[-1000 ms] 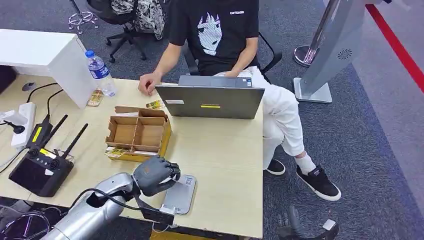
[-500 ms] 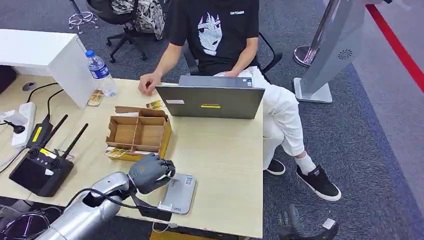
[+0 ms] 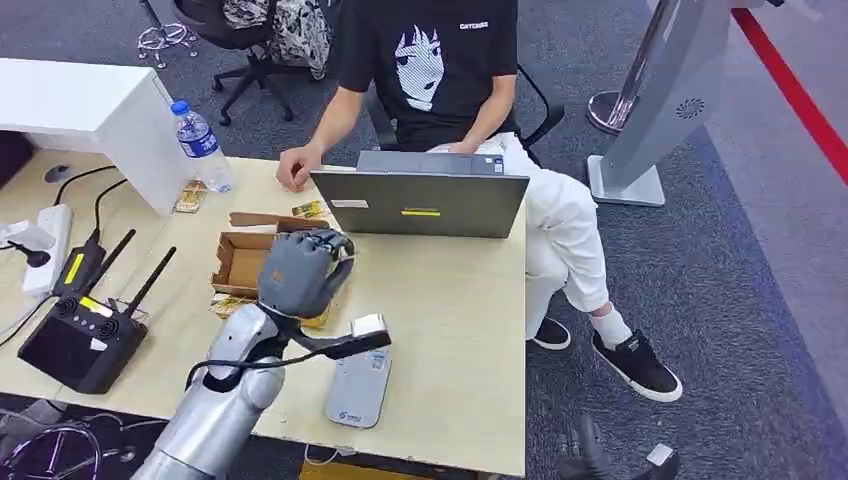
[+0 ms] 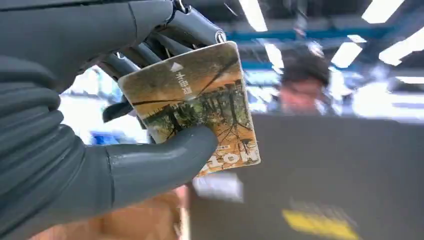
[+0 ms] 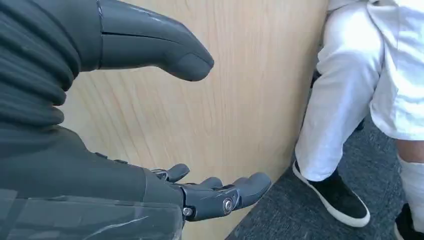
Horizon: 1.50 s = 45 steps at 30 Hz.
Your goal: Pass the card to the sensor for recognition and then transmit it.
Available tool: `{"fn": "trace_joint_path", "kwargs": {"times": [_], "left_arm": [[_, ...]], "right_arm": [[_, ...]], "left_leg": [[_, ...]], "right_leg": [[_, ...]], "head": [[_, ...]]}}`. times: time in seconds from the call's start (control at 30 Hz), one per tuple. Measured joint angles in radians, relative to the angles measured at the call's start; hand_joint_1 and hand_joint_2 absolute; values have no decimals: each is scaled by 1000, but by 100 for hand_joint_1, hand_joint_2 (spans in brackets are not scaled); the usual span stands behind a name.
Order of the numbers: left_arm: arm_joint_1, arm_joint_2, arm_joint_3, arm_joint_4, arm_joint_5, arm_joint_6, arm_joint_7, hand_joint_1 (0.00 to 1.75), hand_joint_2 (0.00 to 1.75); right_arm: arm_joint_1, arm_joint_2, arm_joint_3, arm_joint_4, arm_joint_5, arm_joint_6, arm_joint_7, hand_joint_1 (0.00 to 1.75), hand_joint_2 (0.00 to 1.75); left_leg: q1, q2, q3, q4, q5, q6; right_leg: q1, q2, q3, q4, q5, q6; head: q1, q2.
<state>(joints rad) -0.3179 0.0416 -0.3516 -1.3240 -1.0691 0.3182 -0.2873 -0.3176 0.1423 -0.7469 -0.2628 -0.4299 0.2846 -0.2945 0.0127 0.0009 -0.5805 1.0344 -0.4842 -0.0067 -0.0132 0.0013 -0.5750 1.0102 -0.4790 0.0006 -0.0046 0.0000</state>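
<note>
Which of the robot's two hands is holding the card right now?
The left hand: it pinches the printed card between thumb and fingers, raised above the cardboard box. The right hand hangs open beside the table edge, holding nothing.

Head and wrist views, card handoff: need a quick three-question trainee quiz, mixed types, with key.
1. True or false: the left hand holds the card.
2. Which object lies flat on the table near its front edge, below the raised left hand? A) grey sensor pad B) water bottle C) laptop
3. Fill in: the right hand holds ____.

Key:
1. True; the left wrist view shows it pinched under the thumb.
2. A, the sensor pad.
3. Nothing; its fingers are spread beside the table edge.
</note>
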Motion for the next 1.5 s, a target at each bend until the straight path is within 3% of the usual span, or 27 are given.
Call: {"fn": "trace_joint_path", "kwargs": {"times": [0.1,0.17,0.37,0.57,0.7,0.83,0.87,0.9,0.97,1.2,1.5], "left_arm": [[-24,-29,118,-12,-21,-4,3,162,175],[-45,-39,189,-13,-31,-6,2,157,175],[-86,-46,339,-2,-23,-19,-16,161,175],[-89,-55,402,18,-32,-16,-37,154,175],[-91,-63,416,30,-37,-16,-38,162,175],[-92,-73,429,37,-34,-19,-48,155,175],[-93,-76,432,39,-32,-21,-51,148,175],[-93,-77,434,41,-28,-25,-53,84,175],[-93,-81,437,45,-28,-31,-59,0,175],[-93,-91,448,56,-17,-37,-84,0,175],[-33,-86,422,58,69,-104,-204,0,175]], "right_arm": [[0,0,-1,2,11,-2,0,0,175],[0,2,-2,2,17,-2,0,0,175],[0,7,-3,3,31,-3,6,0,175],[0,8,-3,4,32,-3,8,0,175],[-1,8,-3,4,33,-3,9,0,175],[-1,9,-3,5,33,-3,9,0,175],[-1,9,-3,5,33,-3,9,0,175],[-1,10,-3,5,33,-3,9,0,175],[-1,11,-3,5,33,-3,10,0,175],[-2,11,-3,6,35,-3,12,0,175],[-3,12,-8,6,34,-1,18,0,175]], "left_leg": [[1,0,0,0,1,-1],[1,0,0,0,1,-2],[1,0,0,0,1,-2],[0,0,0,0,1,-2],[0,0,0,0,1,-2],[0,0,0,0,1,-2],[0,0,0,0,1,-2],[0,0,0,0,1,-2],[0,0,0,0,1,-2],[0,0,0,0,1,-1],[0,0,0,0,1,-1]], "right_leg": [[0,0,0,1,0,0],[0,0,0,1,0,0],[1,0,-1,1,0,0],[0,0,-1,1,0,0],[0,0,-1,1,0,0],[0,0,-1,1,0,0],[0,0,-1,1,0,0],[0,0,-1,1,0,0],[1,0,-1,1,0,0],[1,0,-1,1,0,0],[0,0,-1,1,0,0]], "head": [[0,0],[0,0],[0,0],[0,0],[0,0],[0,0],[0,0],[0,0],[0,0],[0,0],[0,0]]}}
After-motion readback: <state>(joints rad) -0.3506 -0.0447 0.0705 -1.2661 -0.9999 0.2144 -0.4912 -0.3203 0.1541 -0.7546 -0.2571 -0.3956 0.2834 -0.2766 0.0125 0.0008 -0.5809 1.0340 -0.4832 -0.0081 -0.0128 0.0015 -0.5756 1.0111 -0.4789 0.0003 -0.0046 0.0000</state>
